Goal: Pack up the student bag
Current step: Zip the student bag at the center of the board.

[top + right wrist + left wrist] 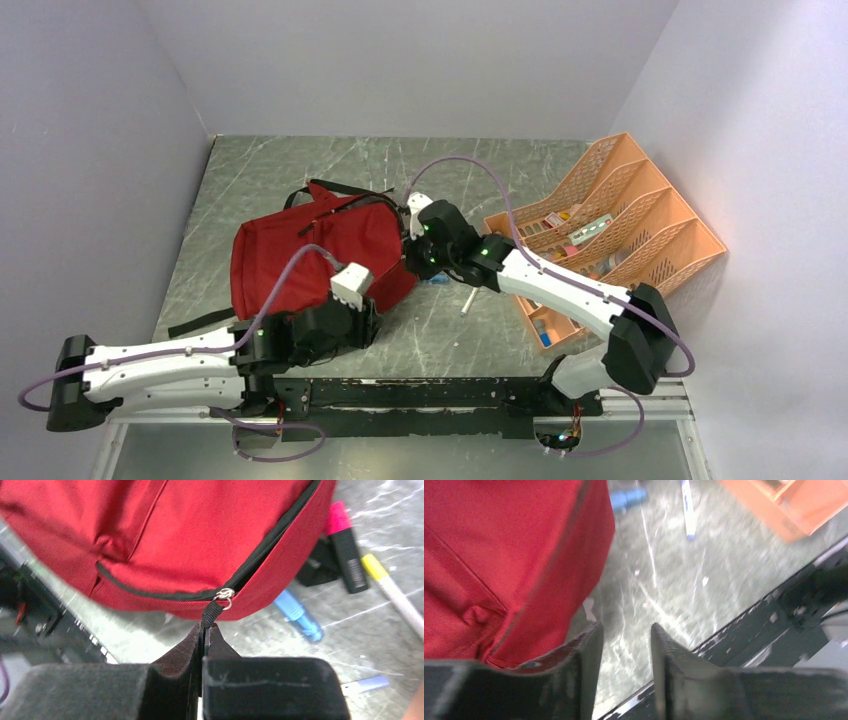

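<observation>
The dark red student bag (pixel 300 255) lies on the table's left half; it also fills part of the left wrist view (pixel 499 555) and of the right wrist view (pixel 175 535). My right gripper (pixel 206 626) is shut on the black zipper pull strap (pixel 212 611) at the bag's right edge, below the metal ring of the slider. The black zipper line is closed to the left of the slider. My left gripper (pixel 625 630) is open and empty, low at the bag's near right corner, its left finger beside the fabric. In the top view it sits under the left wrist (pixel 345 320).
An orange desk organiser (pixel 610 235) with several items stands at the right. Loose on the table by the bag: a blue pen (pixel 299 616), a pink-capped black marker (pixel 345 545), a yellow-tipped white pen (pixel 395 595), a white pen (pixel 687 507). The black base rail (pixel 774 615) runs along the near edge.
</observation>
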Tool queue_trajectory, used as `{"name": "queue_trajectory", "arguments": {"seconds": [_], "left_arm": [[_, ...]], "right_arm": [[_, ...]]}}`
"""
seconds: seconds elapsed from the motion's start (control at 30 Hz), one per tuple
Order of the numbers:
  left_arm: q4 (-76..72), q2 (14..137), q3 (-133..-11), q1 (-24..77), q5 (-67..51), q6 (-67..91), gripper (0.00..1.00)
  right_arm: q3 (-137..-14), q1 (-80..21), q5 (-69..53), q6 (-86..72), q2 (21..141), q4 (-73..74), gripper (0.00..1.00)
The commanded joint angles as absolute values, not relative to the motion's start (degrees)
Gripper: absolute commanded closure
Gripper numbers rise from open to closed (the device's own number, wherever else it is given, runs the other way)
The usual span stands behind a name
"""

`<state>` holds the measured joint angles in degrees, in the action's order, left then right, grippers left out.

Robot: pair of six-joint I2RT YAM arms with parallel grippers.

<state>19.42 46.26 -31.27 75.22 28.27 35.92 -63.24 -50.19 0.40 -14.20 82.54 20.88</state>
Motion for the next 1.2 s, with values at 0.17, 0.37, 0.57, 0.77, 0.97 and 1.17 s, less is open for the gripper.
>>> {"name": "queue_trajectory", "arguments": {"seconds": [0.17,0.37,0.57,0.77,0.97,1.17], "left_arm": [[17.4,38.9,-37.0,75.6,38.6,18.5,0.16],[14.3,45.6,-37.4,75.6,32.4,12.0,0.11],[14.3,52.6,-37.6,75.6,30.5,9.6,0.13],[13.4,56.0,-36.9,75.6,36.3,9.0,0.21],[12.4,57.0,-36.2,75.6,35.7,9.3,0.63],[17.0,58.6,-36.7,75.6,33.0,16.0,0.95]], "right_arm": [[-55.5,-50.2,-20.6,-12.0,73.2,19.5,1.0],[-54.4,-50.2,-23.3,-11.8,70.9,20.0,1.0],[-54.1,-50.3,-21.3,-11.3,69.0,21.0,1.0],[-53.6,-50.2,-22.1,-10.6,68.5,21.5,1.0],[-53.2,-50.2,-21.2,-10.6,68.2,21.4,1.0],[-55.2,-50.0,-16.4,-11.7,70.2,22.5,1.0]]}}
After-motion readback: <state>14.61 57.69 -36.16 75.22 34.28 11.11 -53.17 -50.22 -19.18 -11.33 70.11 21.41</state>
